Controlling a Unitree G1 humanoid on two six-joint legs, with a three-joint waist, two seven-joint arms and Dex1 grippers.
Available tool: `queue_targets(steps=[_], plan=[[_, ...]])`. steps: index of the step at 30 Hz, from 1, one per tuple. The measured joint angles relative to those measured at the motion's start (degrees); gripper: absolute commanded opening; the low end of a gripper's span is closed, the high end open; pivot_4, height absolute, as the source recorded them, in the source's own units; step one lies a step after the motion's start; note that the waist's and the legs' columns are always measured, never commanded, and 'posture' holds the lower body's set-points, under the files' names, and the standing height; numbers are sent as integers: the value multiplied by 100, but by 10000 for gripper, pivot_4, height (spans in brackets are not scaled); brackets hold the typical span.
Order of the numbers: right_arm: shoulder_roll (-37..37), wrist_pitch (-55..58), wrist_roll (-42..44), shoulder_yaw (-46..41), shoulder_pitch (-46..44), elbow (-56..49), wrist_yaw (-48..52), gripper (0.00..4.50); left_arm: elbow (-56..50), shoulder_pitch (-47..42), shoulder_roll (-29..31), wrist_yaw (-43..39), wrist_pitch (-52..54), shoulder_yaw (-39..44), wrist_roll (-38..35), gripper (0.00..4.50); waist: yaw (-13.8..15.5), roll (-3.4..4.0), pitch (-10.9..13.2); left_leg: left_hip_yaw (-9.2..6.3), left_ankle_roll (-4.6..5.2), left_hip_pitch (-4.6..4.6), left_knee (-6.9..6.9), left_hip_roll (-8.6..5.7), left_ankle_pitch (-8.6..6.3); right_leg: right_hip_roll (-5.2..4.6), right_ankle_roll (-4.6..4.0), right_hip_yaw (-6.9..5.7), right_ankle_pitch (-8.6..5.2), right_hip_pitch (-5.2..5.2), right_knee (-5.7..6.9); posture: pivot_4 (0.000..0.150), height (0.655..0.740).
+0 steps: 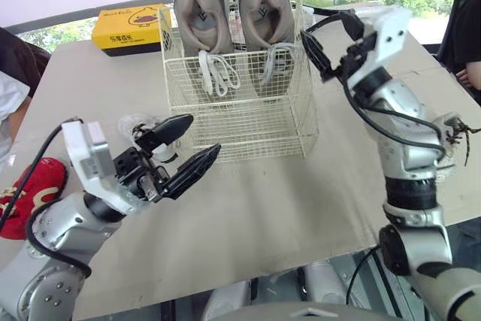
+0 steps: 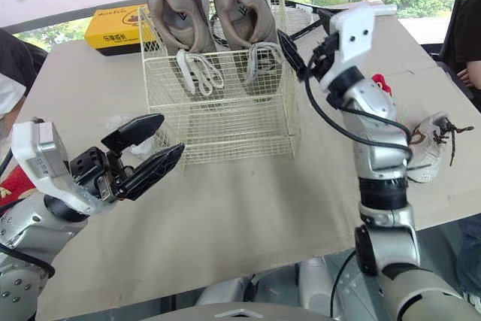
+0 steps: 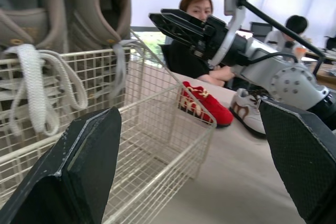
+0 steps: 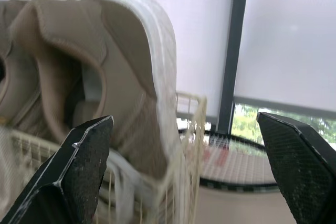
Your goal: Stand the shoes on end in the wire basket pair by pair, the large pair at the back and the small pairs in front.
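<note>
Two large taupe shoes (image 1: 201, 13), one pair, stand on end side by side at the back of the wire basket (image 1: 240, 122), upper centre of the eye views. Uppers are grey-beige and soles white, with the openings turned toward the camera. White laces hang loose down over the mesh.

One wire basket of cream-white mesh, open at the top, sits on the pale table (image 1: 285, 208).

One red shoe (image 1: 26, 193) with gold markings lies on the table at the left edge of the frame, well apart from the basket.

One white shoe (image 2: 428, 148) with brown laces lies at the right edge, near the right arm. A second red shoe (image 3: 207, 106) lies just beside it.

One yellow box (image 1: 128, 26) sits in the upper left, behind the basket.

One left gripper (image 1: 204, 134), lower left, is near the basket's front left corner, fingers spread, holding nothing.

One right gripper (image 4: 185, 119), upper right, is level with the basket's right rim beside the right-hand large shoe, fingers spread wide, holding nothing.
</note>
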Motion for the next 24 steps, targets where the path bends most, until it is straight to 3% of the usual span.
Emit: queue_targets(steps=[4,8,13,19,24], plan=[[-475,690,353,-277,590,-849,1,42354,138,-90,80,-241,43,-86,-2,45000,10,2,2,-73,0,-18,-2,-34,1,-31,-1,-58,-2,20,16,1500,7400],[-977,1144,601,-646,1408,-1382,72,42354,183,-146,168,-479,141,-249,-4,45000,2,41,22,-386,-20,-5,12,-212,52,-184,31,-343,-51,132,21,1500,7400],[-1535,1315,750,-928,2152,-1682,327,42354,200,-128,221,-688,235,-348,-1,45000,292,64,38,-331,-18,0,19,-203,61,-197,33,-274,-48,135,22,1500,7400],[-2122,1441,1053,-1637,2887,-1811,682,42354,224,-153,455,-693,538,-590,158,45000,375,61,39,-284,-16,10,14,-184,59,-189,34,-229,-47,127,20,1500,7400],[-2500,1309,1553,-1894,3823,-2102,1644,42354,246,-295,482,-493,699,-917,520,45000,401,57,42,-224,-6,9,11,-156,53,-183,35,-213,-47,125,14,1500,7400]])
